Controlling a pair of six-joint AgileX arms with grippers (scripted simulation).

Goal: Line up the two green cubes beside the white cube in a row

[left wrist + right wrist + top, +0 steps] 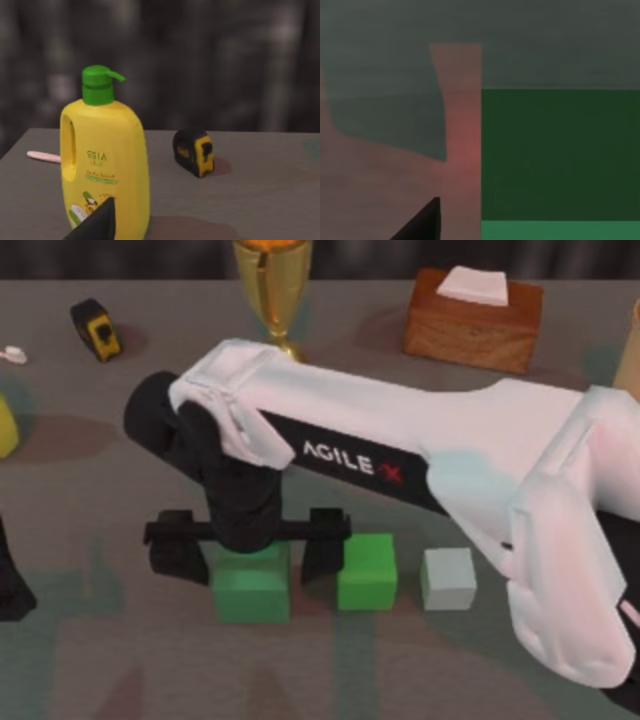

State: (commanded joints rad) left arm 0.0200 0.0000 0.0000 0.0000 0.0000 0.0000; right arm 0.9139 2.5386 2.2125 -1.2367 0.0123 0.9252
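Observation:
The larger emerald green cube [251,584], the lime green cube [366,572] and the small white cube [448,578] stand in a row near the table's front, white at the right end. My right gripper [250,548] hangs open over the emerald cube, one black finger [176,550] to its left and the other in the gap before the lime cube. The right wrist view shows the emerald cube [560,155] close by, apart from one fingertip [426,222]. My left gripper [10,580] is parked at the table's left edge, open.
A yellow pump bottle [105,155] stands just ahead of the left gripper, with a black-and-yellow tape measure [97,328] behind it. A gold trophy [272,285] and a wooden tissue box [470,325] stand at the back. The right arm spans the table's middle.

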